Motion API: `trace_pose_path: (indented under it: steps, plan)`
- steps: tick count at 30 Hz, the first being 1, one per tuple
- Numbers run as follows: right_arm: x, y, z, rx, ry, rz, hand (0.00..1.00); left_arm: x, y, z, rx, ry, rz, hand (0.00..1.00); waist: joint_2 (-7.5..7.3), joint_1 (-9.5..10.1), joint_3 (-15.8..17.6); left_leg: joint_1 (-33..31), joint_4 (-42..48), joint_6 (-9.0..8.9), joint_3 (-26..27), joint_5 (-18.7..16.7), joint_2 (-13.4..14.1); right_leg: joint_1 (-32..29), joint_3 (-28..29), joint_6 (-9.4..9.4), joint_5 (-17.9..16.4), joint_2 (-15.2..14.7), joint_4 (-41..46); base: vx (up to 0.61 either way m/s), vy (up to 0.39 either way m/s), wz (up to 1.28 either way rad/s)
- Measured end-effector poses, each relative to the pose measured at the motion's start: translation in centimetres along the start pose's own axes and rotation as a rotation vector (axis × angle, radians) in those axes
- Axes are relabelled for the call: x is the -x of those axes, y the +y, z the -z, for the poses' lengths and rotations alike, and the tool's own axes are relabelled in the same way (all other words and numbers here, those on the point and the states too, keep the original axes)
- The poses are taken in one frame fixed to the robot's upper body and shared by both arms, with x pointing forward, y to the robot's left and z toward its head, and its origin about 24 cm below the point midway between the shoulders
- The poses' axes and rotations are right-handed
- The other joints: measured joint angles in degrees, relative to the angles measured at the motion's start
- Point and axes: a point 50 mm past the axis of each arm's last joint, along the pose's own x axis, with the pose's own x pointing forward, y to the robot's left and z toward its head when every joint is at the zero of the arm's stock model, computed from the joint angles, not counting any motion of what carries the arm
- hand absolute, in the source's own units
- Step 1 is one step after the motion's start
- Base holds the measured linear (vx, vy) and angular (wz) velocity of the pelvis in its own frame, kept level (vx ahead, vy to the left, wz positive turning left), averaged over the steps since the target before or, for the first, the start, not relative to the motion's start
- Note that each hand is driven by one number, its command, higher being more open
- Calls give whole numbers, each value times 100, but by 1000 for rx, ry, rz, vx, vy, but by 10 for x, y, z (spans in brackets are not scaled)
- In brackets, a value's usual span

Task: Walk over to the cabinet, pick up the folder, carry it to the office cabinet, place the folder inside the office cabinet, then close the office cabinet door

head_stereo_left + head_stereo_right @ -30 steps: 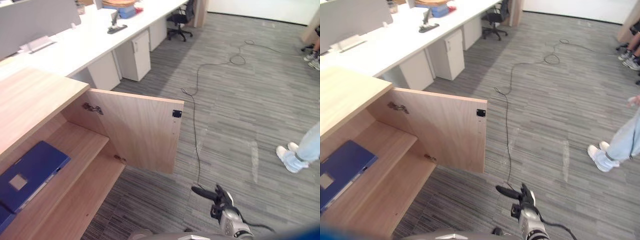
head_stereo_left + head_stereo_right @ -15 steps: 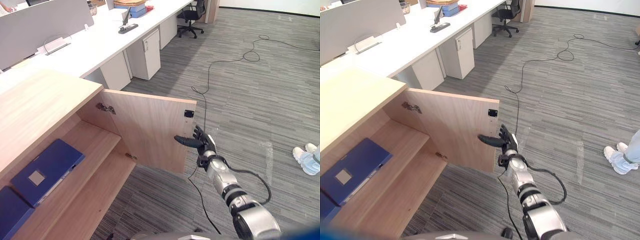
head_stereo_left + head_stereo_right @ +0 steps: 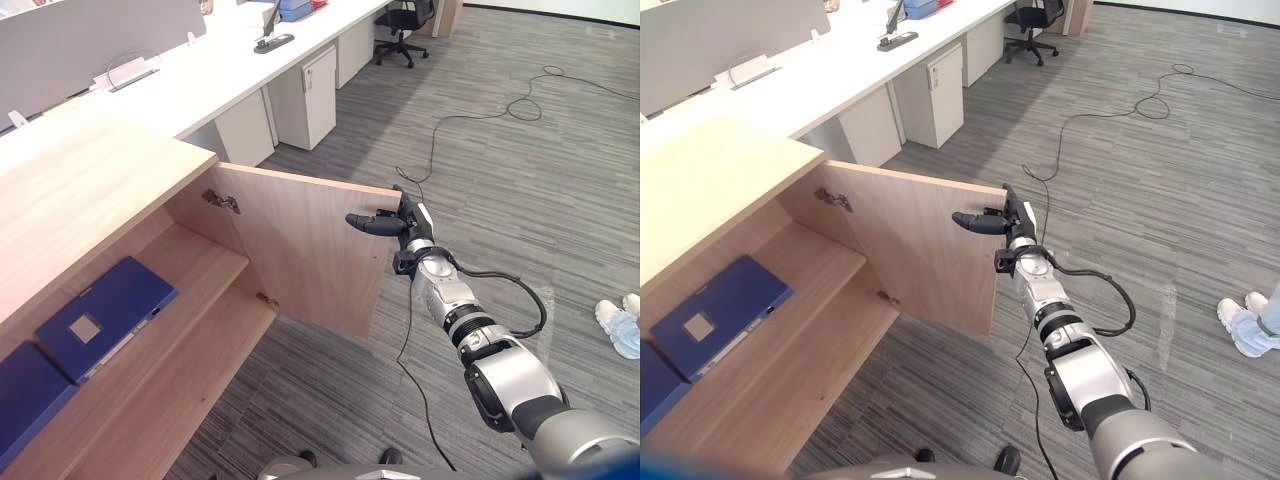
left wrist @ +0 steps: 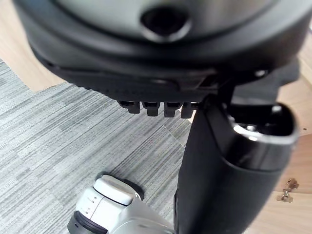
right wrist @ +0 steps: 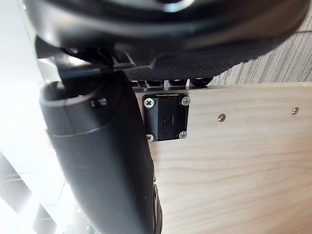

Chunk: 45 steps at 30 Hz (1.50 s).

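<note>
Two blue folders (image 3: 105, 318) on cabinet shelf (image 3: 205, 268), one door (image 3: 300, 250) open, right hand (image 3: 405, 222) flat, empty, at its corner

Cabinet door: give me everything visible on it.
The door is a light wood-look panel, swung wide open, upright, hung by two metal hinges on the cabinet. A black catch is screwed on near its top free corner. The right hand is at that corner, thumb across the inner face.
</note>
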Motion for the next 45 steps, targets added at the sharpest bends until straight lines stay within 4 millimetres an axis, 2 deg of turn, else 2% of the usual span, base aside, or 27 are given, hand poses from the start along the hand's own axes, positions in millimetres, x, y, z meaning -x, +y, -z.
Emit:
trace_pose_path:
  steps: [4,8,11,12,13,14,17,19,21,24,28,30,32,36,37,40,41,43,44,45]
  plan:
    - [0,2,1,148,3,-41,100,0,2,0,10,0,-9,100,-41,-3,27,-2,0,0,-2,0,-8,0,2,0,0,-6,-1,0,0,0]
    - [3,-2,9,369,33,-152,100,0,4,2,16,12,-13,100,-71,-76,43,-25,1,-8,0,-7,12,0,9,-17,-18,10,-14,0,0,0]
    - [13,-2,33,630,145,-325,100,-1,6,1,-11,11,-4,100,-77,-112,43,-19,-7,-46,6,-19,83,-1,19,-55,-47,51,-12,-1,-8,-3]
    - [20,-1,48,770,216,-437,100,-3,6,-2,-30,7,-1,100,-85,-110,39,-22,-4,-75,6,-22,140,0,18,-86,-64,94,-7,15,-43,-2]
    - [30,7,63,918,280,-577,100,-4,7,-6,-38,-2,0,100,-107,-110,33,-34,14,-106,8,-37,187,-1,17,-119,-86,147,4,26,-68,-2]
    - [35,13,69,970,301,-658,100,-5,8,-9,-43,-8,3,100,-121,-110,25,-37,18,-126,8,-43,218,-2,16,-141,-100,180,4,38,-88,-4]
    - [72,66,87,1087,310,-1114,100,-9,13,-19,-63,-23,4,100,-230,-84,-53,-37,26,-190,-1,-80,391,-11,22,-260,-183,360,6,41,-77,-5]
    - [93,92,92,1093,295,-1299,100,-10,14,-21,-34,-23,1,100,-313,-52,-132,-62,25,-195,-4,-82,451,-60,38,-302,-212,424,7,58,-77,-7]
    - [127,126,94,1086,255,-1581,100,-11,18,-22,7,-20,-12,100,-429,-45,-219,-63,24,-206,1,-78,519,-89,74,-360,-232,498,8,71,-56,-9]
    - [152,147,84,1018,192,-1756,100,-10,25,-20,38,-15,-43,100,-591,-10,-332,-80,21,-213,32,-82,556,-146,153,-383,-233,546,6,21,-11,-15]
    - [144,155,57,995,116,-1754,100,-9,39,-14,110,18,-110,100,-792,-8,-482,-107,31,-278,142,-129,592,-205,278,-423,-198,591,-13,-37,18,-18]
    - [145,157,51,970,92,-1742,100,-9,42,-12,122,25,-131,100,-870,-1,-537,-117,49,-314,142,-153,607,-205,283,-422,-196,603,-15,-33,35,-7]
    - [151,161,52,946,89,-1764,100,-8,40,-11,126,32,-130,100,-886,1,-549,-127,50,-315,133,-154,609,-209,281,-421,-195,604,-14,5,36,1]
    - [172,175,73,790,141,-1806,100,-9,34,-8,145,47,-118,100,-843,49,-571,-229,48,-360,12,-108,618,-267,180,-447,-197,615,6,62,26,13]
    - [171,177,82,749,179,-1779,100,-9,31,-10,149,44,-110,100,-821,83,-573,-251,45,-390,-68,-71,619,-259,106,-480,-201,613,8,99,18,36]
    - [156,177,99,740,235,-1633,100,-10,22,-13,168,39,-93,100,-758,226,-532,-286,29,-420,-229,-26,618,-222,-54,-494,-230,604,11,52,8,37]
    - [142,171,111,725,280,-1483,100,-11,18,-16,177,32,-82,100,-699,334,-483,-355,131,-433,-397,-23,601,-158,-219,-487,-276,582,14,20,2,55]
    - [123,159,120,727,318,-1295,100,-14,11,-27,188,9,-67,100,-623,365,-346,-660,510,-478,-652,-54,551,-159,-547,-464,-376,517,104,-48,-4,95]
    - [109,148,125,715,351,-1147,100,-16,2,-37,199,-11,-44,100,-520,355,-131,-856,788,-429,-548,-73,533,-151,-848,-482,-514,423,274,-104,9,124]
    - [102,138,130,698,381,-1048,100,-17,-3,-40,221,-15,-34,100,-474,358,-35,-929,891,-89,-190,-146,602,-137,-1084,-499,-600,342,370,-127,15,132]
